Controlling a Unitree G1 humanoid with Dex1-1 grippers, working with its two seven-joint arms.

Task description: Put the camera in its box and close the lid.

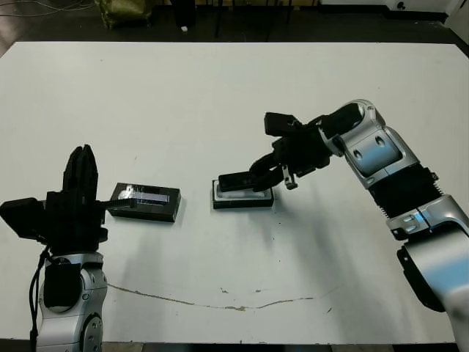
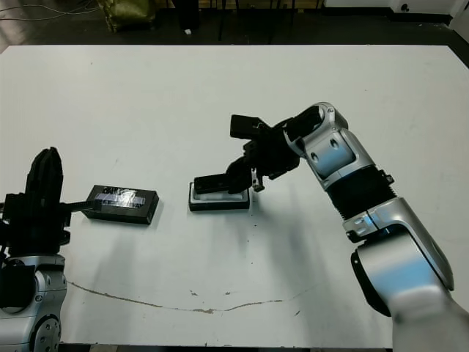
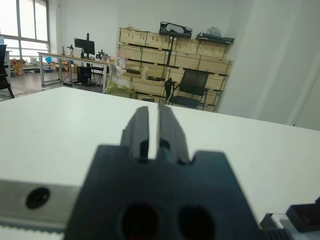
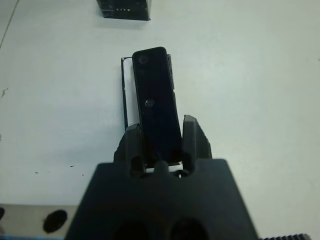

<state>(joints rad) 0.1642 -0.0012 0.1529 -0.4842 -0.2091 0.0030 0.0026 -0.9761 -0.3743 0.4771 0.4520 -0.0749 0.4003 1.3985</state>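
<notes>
My right claw (image 4: 161,137) grips the slim black bar-shaped camera (image 4: 156,100) just over the shallow white-lined box (image 1: 242,196) — next, lower and release; left claw (image 3: 154,131) pinched, empty.

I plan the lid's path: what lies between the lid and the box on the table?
Nothing: in the left eye view only bare white table separates the lid from the box.

Lighting: bright, even, overhead; my head views sharp. Shadows: soft, faint, on the white table (image 1: 220,95) beside my arms. Glare: strip on the lid (image 1: 144,202) shines. Focus: my wrist views blur the near gripper bodies; windows overexposed.
</notes>
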